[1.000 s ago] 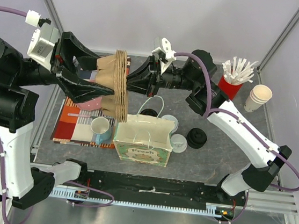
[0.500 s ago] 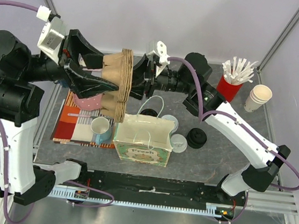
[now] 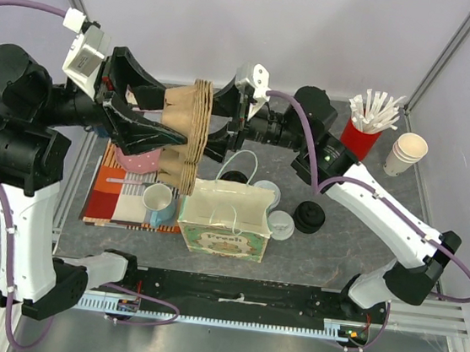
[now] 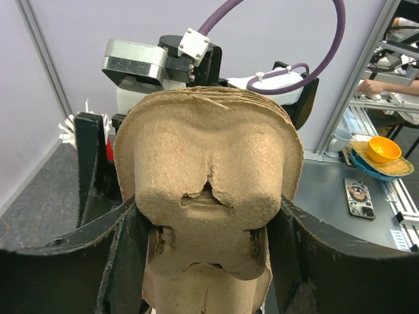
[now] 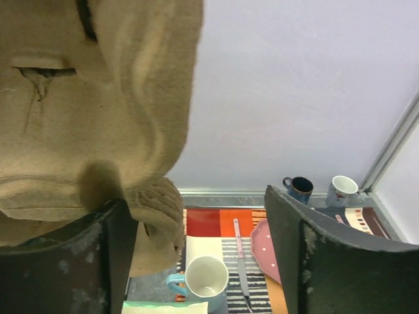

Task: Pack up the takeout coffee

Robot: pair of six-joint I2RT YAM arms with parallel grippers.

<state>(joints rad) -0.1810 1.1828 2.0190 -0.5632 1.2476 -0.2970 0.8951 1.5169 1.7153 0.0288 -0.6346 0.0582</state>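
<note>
Black and white lids lie on the table (image 3: 355, 241) below both raised grippers, just beside a paper bag (image 3: 224, 217). The left gripper (image 3: 169, 118) pinches a stack of cardboard cup carriers (image 3: 190, 137) between its fingers and holds it on edge in the air. Facing it, the right gripper (image 3: 215, 124) is spread wide, with the stack touching one finger and the other finger well apart.

Both our arms raised, wrists turned inward. Left gripper (image 3: 172, 118) clamps tray (image 3: 196, 102); right gripper (image 3: 217, 126) spread wide.
</note>
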